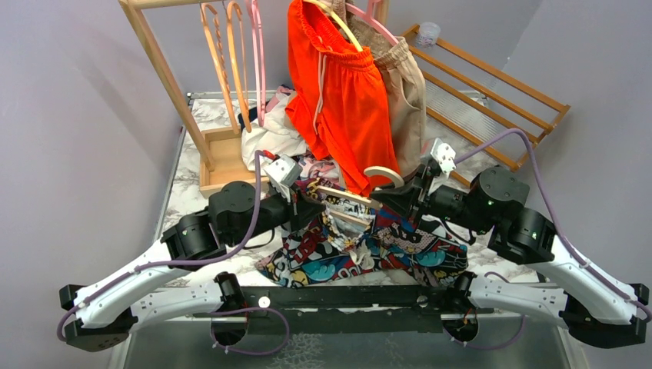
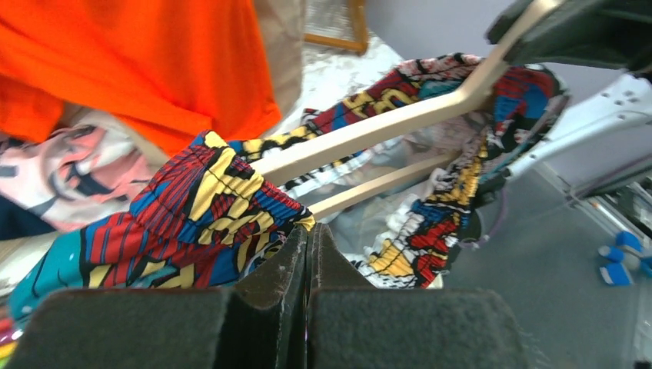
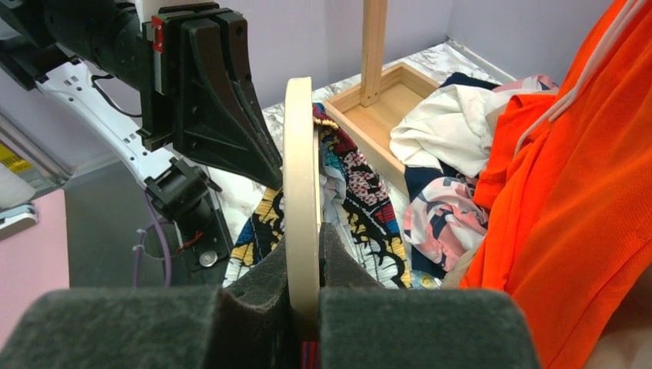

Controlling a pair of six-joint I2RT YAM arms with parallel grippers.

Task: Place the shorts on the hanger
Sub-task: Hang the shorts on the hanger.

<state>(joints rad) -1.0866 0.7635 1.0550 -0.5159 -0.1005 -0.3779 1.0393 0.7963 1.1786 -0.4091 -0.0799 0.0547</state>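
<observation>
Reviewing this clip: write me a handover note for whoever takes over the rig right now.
Left gripper: shut at the bunched waistband of the shorts; whether it pinches fabric is unclear.
Right gripper: shut on the hanger, holding it over the shorts.
Done: the waistband wraps both ends of the hanger arm, as seen from the left wrist.
Left: most of the shorts lies on the table; probably check that the waistband is seated, then release.

White-shelled left arm (image 1: 123,288) and right arm (image 1: 577,277), black joint housings (image 1: 234,204), lilac cables (image 1: 507,131), black wedge-fingered left claw (image 3: 269,175)
</observation>
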